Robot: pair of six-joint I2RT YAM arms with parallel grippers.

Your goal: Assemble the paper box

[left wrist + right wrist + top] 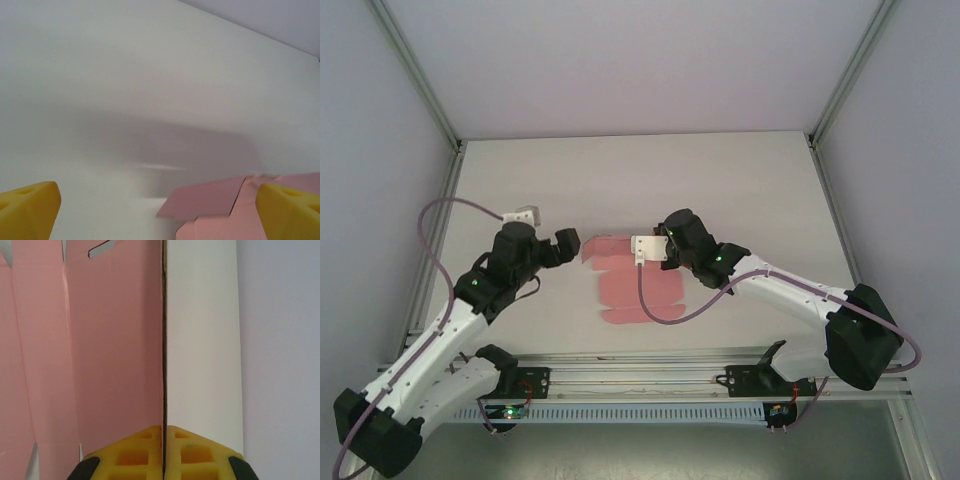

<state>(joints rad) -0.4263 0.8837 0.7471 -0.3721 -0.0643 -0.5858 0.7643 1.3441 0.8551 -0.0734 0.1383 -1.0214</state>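
two end effectors are mine, and there is one paper box [635,285], a flat pink die-cut sheet lying unfolded on the bench [720,180]. the top view gives what my wrist cameras do not: the whole sheet with its flaps, and both arms bent at the elbow, reaching in toward it from either side. there my left end effector [572,247] sits just beside the sheet's left edge, apart from it. my right end effector [640,254] is over the sheet's upper right part.

my left wrist view shows the state up close. the left end effector [159,212] has its yellow pads spread wide with nothing between them, and a corner of the paper box [210,200] lies just ahead.

my right wrist view shows the right end effector [163,452] with its pads pressed together. the straight edge of the paper box [110,340] runs into their seam, and i cannot tell whether any card is pinched there.
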